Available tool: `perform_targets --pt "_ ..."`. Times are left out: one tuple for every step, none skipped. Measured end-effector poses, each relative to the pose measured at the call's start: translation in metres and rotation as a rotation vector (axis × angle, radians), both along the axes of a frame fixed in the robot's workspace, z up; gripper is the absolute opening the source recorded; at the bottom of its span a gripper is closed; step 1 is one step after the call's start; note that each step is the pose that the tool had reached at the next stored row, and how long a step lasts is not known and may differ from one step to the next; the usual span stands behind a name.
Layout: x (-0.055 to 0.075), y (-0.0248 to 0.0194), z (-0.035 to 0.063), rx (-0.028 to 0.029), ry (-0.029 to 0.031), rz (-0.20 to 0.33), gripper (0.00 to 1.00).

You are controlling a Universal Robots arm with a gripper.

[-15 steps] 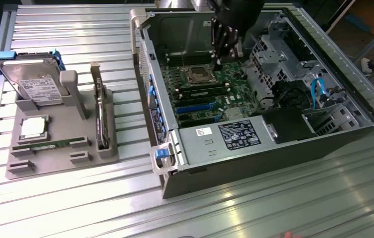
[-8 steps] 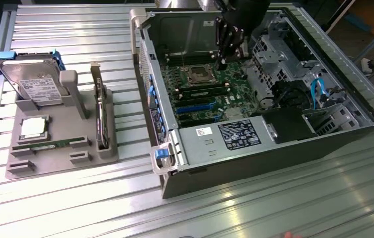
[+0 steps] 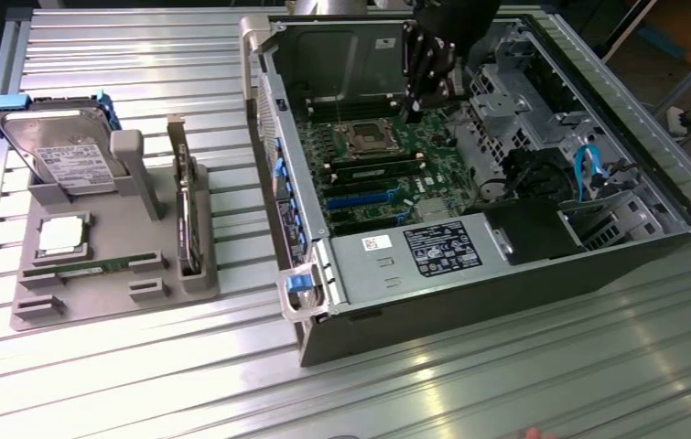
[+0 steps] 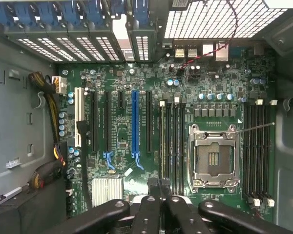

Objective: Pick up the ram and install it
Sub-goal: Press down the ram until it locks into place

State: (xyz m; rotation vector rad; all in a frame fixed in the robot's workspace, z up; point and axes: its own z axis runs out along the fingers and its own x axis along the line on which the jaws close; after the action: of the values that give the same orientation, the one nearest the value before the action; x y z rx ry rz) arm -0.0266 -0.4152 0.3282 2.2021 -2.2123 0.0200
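Over motherboard (image 4: 136,146): end effector (image 4: 160,195) closed, tips in view; ram (image 3: 82,268) on tray (image 3: 199,288).

The ram (image 3: 77,268) is a long, thin green stick; it lies lengthwise in a grey holder's (image 3: 27,315) slot, outside the computer case (image 3: 491,283).

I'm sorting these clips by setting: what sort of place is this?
Probably a lab or workshop bench for computer assembly trials. An open computer case lies on a ribbed aluminium table, and a grey fixture beside it holds a hard drive and other parts.
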Motion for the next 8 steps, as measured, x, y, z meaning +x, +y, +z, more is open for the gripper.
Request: perform_targets --pt "0.0001 0.0 0.0 -0.0001 0.0001 0.0 0.11" --pt "0.0011 0.0 0.0001 -0.0001 0.0 0.0 0.11" --pt "0.0028 0.0 0.0001 -0.0002 0.0003 0.0 0.11" --pt "0.0042 0.0 0.0003 -0.0004 0.0009 0.0 0.11" --pt "0.0062 0.0 0.0005 -0.0002 0.0019 0.0 0.11" --pt "0.0077 0.0 0.0006 0.0 0.0028 0.0 0.11" --pt "0.0089 0.0 0.0007 0.0 0.0034 0.0 0.11" --pt "0.0094 0.0 0.0008 0.0 0.0034 0.0 0.11"
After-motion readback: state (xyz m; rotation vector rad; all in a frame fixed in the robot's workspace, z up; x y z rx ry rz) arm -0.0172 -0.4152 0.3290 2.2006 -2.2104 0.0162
